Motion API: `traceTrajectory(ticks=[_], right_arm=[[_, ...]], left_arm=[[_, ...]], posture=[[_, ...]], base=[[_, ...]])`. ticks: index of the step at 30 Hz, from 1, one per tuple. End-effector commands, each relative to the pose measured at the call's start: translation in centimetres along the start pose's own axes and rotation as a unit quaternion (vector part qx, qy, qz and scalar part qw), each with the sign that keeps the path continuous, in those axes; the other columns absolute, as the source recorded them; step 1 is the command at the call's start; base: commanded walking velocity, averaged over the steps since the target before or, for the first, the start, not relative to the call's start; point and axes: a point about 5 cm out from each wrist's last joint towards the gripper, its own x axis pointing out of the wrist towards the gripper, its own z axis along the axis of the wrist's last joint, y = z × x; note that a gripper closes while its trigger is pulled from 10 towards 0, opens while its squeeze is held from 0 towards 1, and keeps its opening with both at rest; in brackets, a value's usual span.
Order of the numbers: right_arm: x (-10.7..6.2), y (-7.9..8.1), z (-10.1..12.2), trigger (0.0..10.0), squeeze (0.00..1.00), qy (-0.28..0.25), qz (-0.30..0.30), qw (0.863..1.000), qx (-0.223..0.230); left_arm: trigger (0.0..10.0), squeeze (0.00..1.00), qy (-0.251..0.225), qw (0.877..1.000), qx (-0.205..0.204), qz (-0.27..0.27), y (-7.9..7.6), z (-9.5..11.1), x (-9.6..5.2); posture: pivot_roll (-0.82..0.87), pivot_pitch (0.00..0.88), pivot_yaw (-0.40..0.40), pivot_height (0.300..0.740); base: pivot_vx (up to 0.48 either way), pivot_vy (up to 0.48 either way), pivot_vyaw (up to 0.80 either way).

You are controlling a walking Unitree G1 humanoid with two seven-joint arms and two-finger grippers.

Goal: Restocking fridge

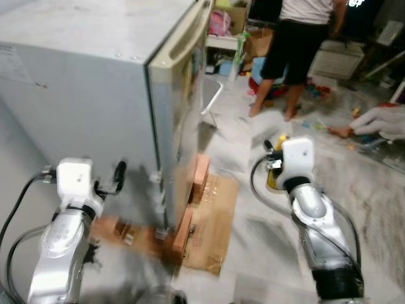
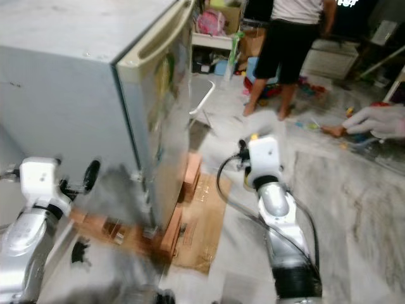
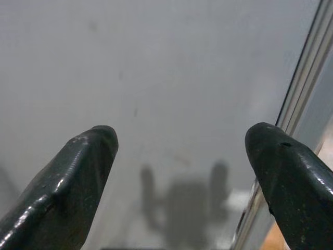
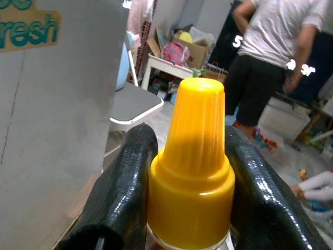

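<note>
A grey fridge (image 1: 95, 76) stands before me with its door (image 1: 183, 50) closed. My left gripper (image 1: 118, 172) is close to the fridge's side wall, near the door seam. In the left wrist view it (image 3: 182, 151) is open, with nothing between the fingers (image 3: 78, 172) and the grey wall just ahead. My right gripper (image 1: 273, 159) is out to the right of the fridge, over the floor. It is shut on a bottle with a yellow cap (image 4: 190, 161), which stands upright between the two black fingers (image 4: 125, 182).
The fridge rests on wooden blocks (image 1: 199, 177) with flattened cardboard (image 1: 212, 221) beside them. A white chair (image 1: 212, 101) stands by the door. A person (image 1: 297, 38) stands at the back among boxes and toys. Another person's leg (image 1: 380, 120) lies low at the right.
</note>
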Motion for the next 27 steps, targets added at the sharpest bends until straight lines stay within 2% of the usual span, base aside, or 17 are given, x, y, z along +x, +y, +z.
traceTrajectory(ticks=[1,10,21,27], right_arm=[[-0.2,-0.1,0.1,10.0,0.00,-0.002,-0.006,1.000,0.004],[-0.5,-0.2,-0.1,10.0,0.00,-0.001,-0.008,1.000,0.006],[-0.5,0.0,0.0,10.0,0.00,-0.002,-0.010,1.000,0.008],[-0.6,-0.1,0.0,10.0,0.00,-0.003,-0.012,1.000,0.009]], left_arm=[[10.0,0.00,0.014,1.000,0.001,-0.007,-0.3,-0.6,0.1],[10.0,0.00,0.002,0.999,-0.012,-0.029,-1.5,-0.1,1.0],[10.0,0.00,0.003,0.999,-0.009,-0.033,-2.0,-0.3,0.8],[10.0,0.00,0.003,1.000,-0.011,-0.022,-2.1,-0.4,0.7]], posture=[[0.05,0.000,-0.029,0.740],[0.04,0.000,-0.025,0.740],[0.04,0.000,-0.020,0.740],[0.05,0.000,-0.015,0.740]], base=[[0.000,0.000,0.00],[0.000,0.000,0.00],[0.000,-0.449,0.00],[0.312,-0.246,0.00]])
